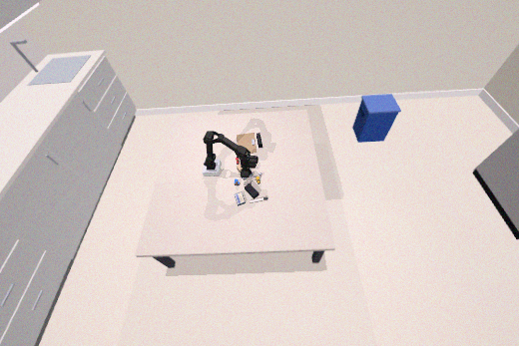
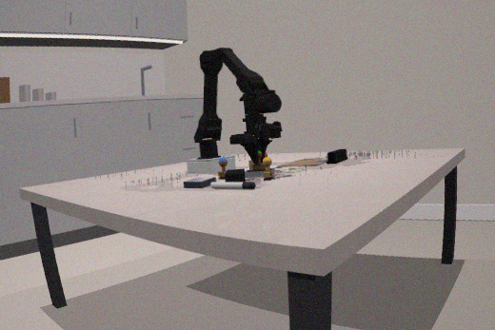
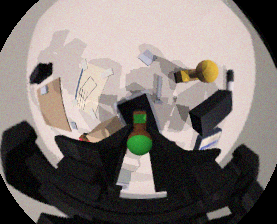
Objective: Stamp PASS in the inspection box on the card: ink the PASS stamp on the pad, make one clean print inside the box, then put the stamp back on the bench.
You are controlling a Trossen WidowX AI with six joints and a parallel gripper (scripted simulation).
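In the wrist view, a black block (image 1: 259,140) (image 2: 337,156) (image 3: 40,73) occupies the far left of the tabletop (image 1: 200,226) (image 2: 286,216) (image 3: 124,30). Just beside it lies a brown board (image 1: 246,142) (image 2: 302,163) (image 3: 54,105). Next is the cream card (image 3: 92,89), lying flat, with a box outline and dark line marks (the lettering is too small to read). Below the card, a tan block (image 2: 251,163) (image 3: 105,130) stands near the left finger in this view.

At center, the gripper (image 1: 246,173) (image 2: 258,163) (image 3: 138,127) points downward, partly closed, its fingers clamped on the green-knobbed stamp (image 2: 260,153) (image 3: 139,144). The stamp is located over the dark ink pad (image 3: 132,108) (contact between the stamp face and the pad cannot be determined; the PASS marking is not legible). A small pale blue piece (image 3: 147,57) lies beyond the pad.

To the right is the yellow-knobbed stamp (image 1: 258,179) (image 2: 267,167) (image 3: 207,71), apart from the gripper. Below it in the view are a black box (image 1: 252,189) (image 2: 235,175) (image 3: 211,112) and, near its lower end, a blue-and-white case (image 1: 240,198) (image 2: 199,183) (image 3: 209,139). A white marker with a dark cap (image 1: 259,199) (image 2: 233,185) (image 3: 230,80) is rightmost.
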